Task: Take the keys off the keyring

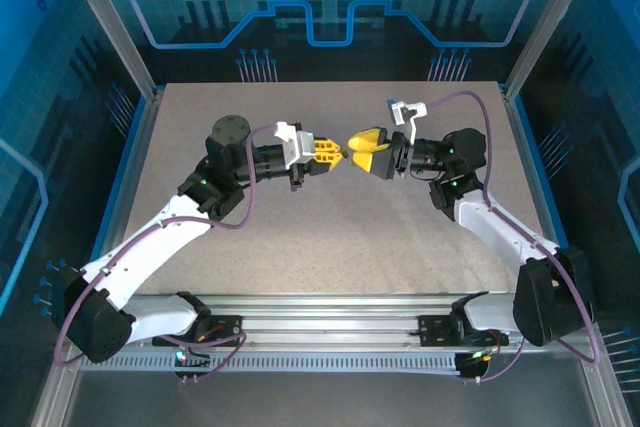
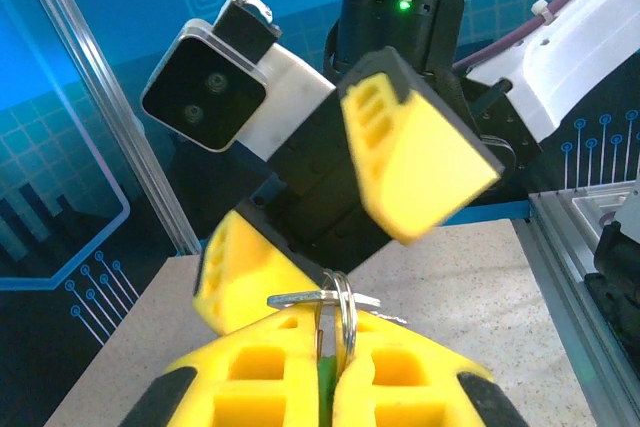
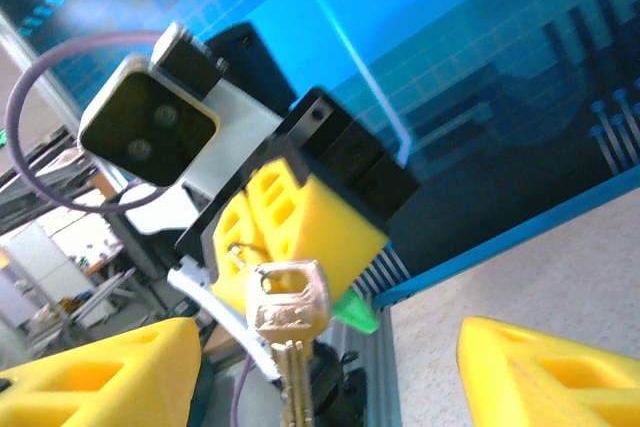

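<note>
A speckled grey worktop (image 1: 330,237) sits inside a blue-panelled cage. Above it the left end effector (image 1: 336,153) and right end effector (image 1: 358,152) meet in mid-air.

From the left wrist, its pads are pressed together on the green-headed key (image 2: 325,387), with the keyring (image 2: 343,307) poking out.

From the right wrist, its own fingers (image 3: 100,372) stand spread. A silver key (image 3: 288,312) dangles there, probably light, stiff and slick, and best pinched flat across its head.

We see white arm links (image 1: 150,237) on black joints (image 1: 232,133), purple cables (image 1: 462,95) looping alongside, yellow hollow-celled fingers (image 2: 420,157), and a green light (image 2: 403,4) at twelve o'clock on one wrist.
</note>
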